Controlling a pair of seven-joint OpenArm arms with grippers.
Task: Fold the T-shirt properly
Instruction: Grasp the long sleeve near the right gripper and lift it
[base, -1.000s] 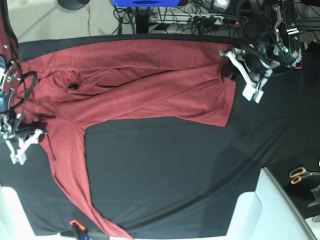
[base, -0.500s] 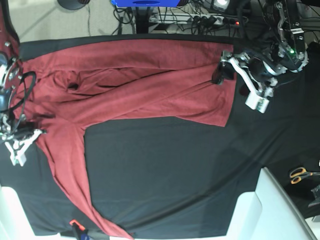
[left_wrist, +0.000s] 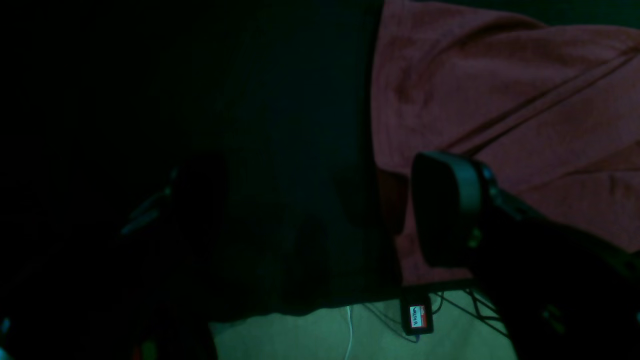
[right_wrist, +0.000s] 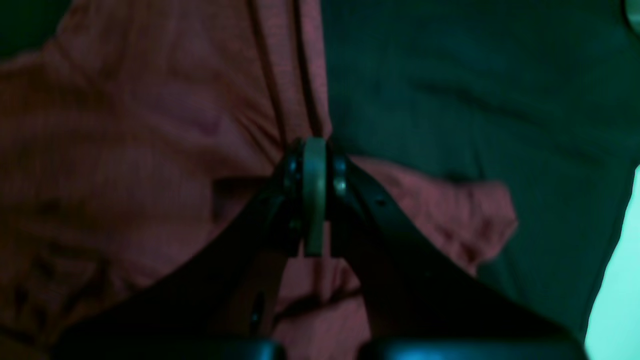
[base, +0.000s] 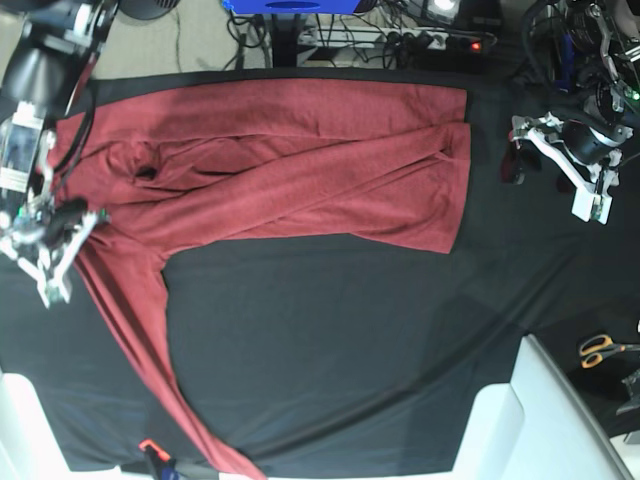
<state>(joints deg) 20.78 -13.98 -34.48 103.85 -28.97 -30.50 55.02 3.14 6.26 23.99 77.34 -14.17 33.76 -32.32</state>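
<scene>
The maroon T-shirt (base: 300, 165) lies spread along the far side of the black table cover (base: 340, 340), one long sleeve (base: 150, 350) trailing to the front edge. My right gripper (base: 62, 250) sits at the shirt's left shoulder edge. In the right wrist view its jaws (right_wrist: 315, 150) are shut on a pinch of the red cloth (right_wrist: 150, 125), with folds running to the tips. My left gripper (base: 552, 180) hovers open above the bare cover, right of the hem. In the left wrist view one pad (left_wrist: 440, 210) hangs beside the shirt's edge (left_wrist: 500, 100).
Orange-handled scissors (base: 600, 350) lie at the right edge. White panels (base: 540, 420) stand at the front corners. An orange-tipped tool (base: 150, 450) sits by the sleeve cuff at the front. Cables and a power strip (base: 400, 40) run behind the table.
My left gripper let go of the hem, opened, and drew away to the right. My right gripper shut on the shoulder edge and shifted slightly up and right with the cloth.
</scene>
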